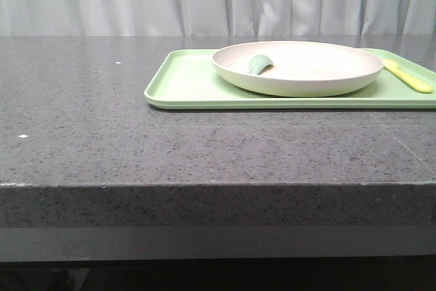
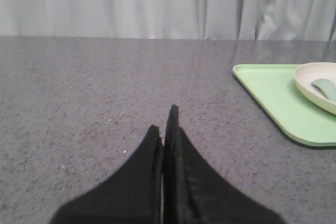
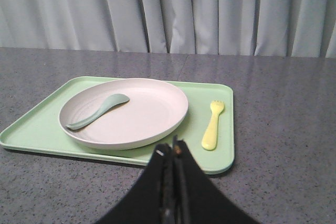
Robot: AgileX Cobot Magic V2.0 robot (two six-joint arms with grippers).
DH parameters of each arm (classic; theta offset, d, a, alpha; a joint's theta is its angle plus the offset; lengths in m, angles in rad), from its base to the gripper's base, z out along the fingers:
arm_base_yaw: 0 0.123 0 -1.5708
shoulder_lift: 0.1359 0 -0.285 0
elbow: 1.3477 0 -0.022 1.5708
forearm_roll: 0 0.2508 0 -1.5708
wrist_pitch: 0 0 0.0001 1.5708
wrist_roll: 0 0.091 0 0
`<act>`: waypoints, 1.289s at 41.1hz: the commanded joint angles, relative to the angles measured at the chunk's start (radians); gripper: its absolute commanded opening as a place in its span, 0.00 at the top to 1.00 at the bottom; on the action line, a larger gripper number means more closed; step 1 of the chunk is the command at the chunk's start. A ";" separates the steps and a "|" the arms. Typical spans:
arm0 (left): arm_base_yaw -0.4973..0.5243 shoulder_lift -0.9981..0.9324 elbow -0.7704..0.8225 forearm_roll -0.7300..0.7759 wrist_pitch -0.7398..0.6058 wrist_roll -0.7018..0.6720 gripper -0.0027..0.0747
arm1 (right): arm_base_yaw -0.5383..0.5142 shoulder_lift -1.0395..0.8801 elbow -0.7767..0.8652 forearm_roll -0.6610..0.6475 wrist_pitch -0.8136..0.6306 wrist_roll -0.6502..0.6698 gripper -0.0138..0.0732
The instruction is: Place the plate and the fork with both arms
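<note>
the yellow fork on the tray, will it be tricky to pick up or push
The fork looks like thin plastic, so probably light and stiff. It lies flat on the smooth green tray, so a push would likely make it slide, not roll. Its low profile may make pinching it fiddly.

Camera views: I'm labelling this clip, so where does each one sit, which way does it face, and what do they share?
Front view: low, facing forward over the table toward the tray; no robot parts visible.
Left wrist view: on the left arm, facing bare tabletop; left claw shut.
Right wrist view: on the right arm, facing plate and fork; right claw shut.
All three share tray and plate.
</note>
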 commanded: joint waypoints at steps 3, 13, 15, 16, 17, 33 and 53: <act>0.074 -0.108 0.077 -0.023 -0.078 -0.008 0.99 | 0.001 0.013 -0.023 -0.010 -0.084 -0.009 0.97; 0.134 -0.215 0.208 -0.036 -0.096 -0.008 0.99 | 0.001 0.013 -0.023 -0.010 -0.084 -0.009 0.97; 0.134 -0.219 0.222 -0.039 -0.102 -0.008 0.99 | 0.001 0.013 -0.022 -0.010 -0.084 -0.009 0.97; 0.134 -0.219 0.227 -0.039 -0.103 -0.008 0.99 | 0.001 0.013 -0.022 -0.010 -0.084 -0.009 0.97; 0.134 -0.219 0.227 -0.039 -0.084 -0.008 0.99 | 0.001 0.013 -0.021 -0.010 -0.085 -0.009 0.97; 0.134 -0.217 0.225 -0.039 -0.076 -0.008 0.99 | 0.001 0.013 -0.021 -0.010 -0.084 -0.009 0.97; 0.134 -0.217 0.225 -0.039 -0.076 -0.008 0.99 | 0.001 0.013 -0.021 -0.010 -0.084 -0.009 0.97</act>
